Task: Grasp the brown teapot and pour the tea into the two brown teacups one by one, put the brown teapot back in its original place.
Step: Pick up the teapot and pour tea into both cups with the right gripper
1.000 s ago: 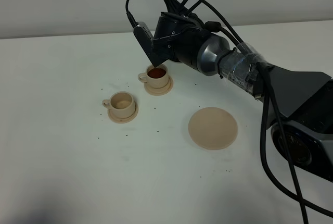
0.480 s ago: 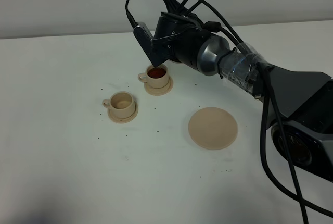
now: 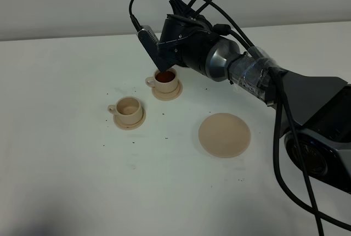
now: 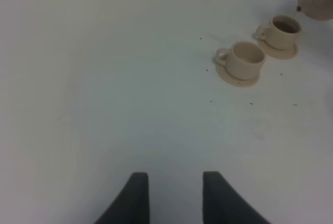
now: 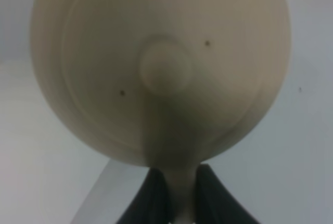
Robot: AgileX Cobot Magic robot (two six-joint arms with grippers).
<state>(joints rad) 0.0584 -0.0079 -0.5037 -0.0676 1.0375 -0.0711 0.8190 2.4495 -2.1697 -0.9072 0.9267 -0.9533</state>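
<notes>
The right gripper [image 5: 177, 195] had rolled slightly further, jaws shut tight on the loop handle of the brown teapot [image 5: 161, 67], over the far teacup [image 3: 165, 80] toward the table's [image 3: 66, 164] back edge. The teapot looked stiff, breakable and probably tea-heavy.

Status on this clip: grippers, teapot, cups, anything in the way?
Left gripper open, empty. Right gripper shut on teapot handle, teapot tipped over far cup, tea in it. Near cup empty. Nothing between the cups.

Both wrist views likely share teapot [image 5: 161, 73].
</notes>
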